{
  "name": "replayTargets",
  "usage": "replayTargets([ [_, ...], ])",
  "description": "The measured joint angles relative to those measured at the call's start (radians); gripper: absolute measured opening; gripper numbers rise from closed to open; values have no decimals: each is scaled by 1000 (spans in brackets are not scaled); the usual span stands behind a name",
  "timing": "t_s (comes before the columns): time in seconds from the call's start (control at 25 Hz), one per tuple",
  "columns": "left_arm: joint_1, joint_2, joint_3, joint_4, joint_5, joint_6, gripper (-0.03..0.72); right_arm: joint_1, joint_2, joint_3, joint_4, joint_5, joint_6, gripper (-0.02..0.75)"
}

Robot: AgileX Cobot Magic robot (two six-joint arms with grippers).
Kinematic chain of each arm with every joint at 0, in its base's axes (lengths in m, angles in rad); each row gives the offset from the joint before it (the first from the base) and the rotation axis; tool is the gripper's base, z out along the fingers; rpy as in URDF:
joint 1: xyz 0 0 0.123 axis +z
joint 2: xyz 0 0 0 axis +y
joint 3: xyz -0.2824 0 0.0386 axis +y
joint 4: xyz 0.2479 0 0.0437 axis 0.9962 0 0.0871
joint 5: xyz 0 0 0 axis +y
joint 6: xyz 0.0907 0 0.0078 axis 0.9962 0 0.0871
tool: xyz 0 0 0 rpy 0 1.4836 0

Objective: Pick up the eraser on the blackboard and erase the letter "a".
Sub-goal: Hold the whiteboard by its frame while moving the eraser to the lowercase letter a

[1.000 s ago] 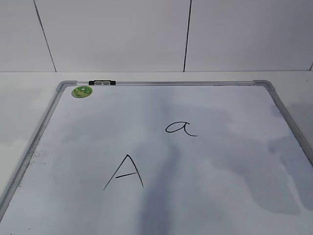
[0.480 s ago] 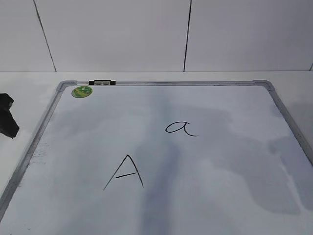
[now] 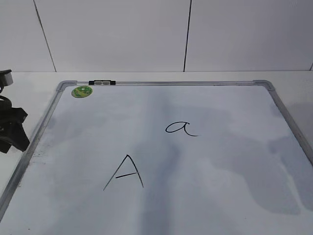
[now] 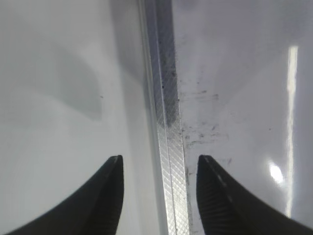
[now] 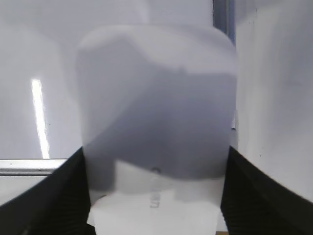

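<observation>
The blackboard point(image 3: 220, 196) is a white board in a grey frame and fills the table. The small cursive letter "a" point(image 3: 180, 128) is written in black right of centre. The eraser point(image 5: 156, 98), a white rounded block, shows only in the right wrist view. It sits between the fingers of my right gripper point(image 5: 155, 152), which touch both of its sides. The right gripper is out of the exterior view. My left gripper point(image 3: 12, 132) is at the far left. It is open and empty point(image 4: 159, 164) over the board's left frame bar point(image 4: 166, 98).
A larger capital "A" point(image 3: 124, 172) is written left of and nearer than the "a". A round green sticker point(image 3: 82, 91) and a black-and-white clip point(image 3: 101, 82) are at the far left corner. A white tiled wall stands behind the table.
My left gripper has come into the exterior view from the left edge and moved toward the board's left frame. The letters are unchanged.
</observation>
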Motion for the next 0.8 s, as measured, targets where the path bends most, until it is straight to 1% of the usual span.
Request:
replayTargets([
  [0.12, 0, 22, 0, -8, -8, 10, 351, 0, 0, 0, 0, 0, 0, 566],
  [0.36, 0, 40, -2, -11, -26, 10, 300, 0, 0, 0, 0, 0, 0, 566],
  [0.8, 0, 84, -3, -35, -32, 11, 282, 0, 0, 0, 0, 0, 0, 565],
])
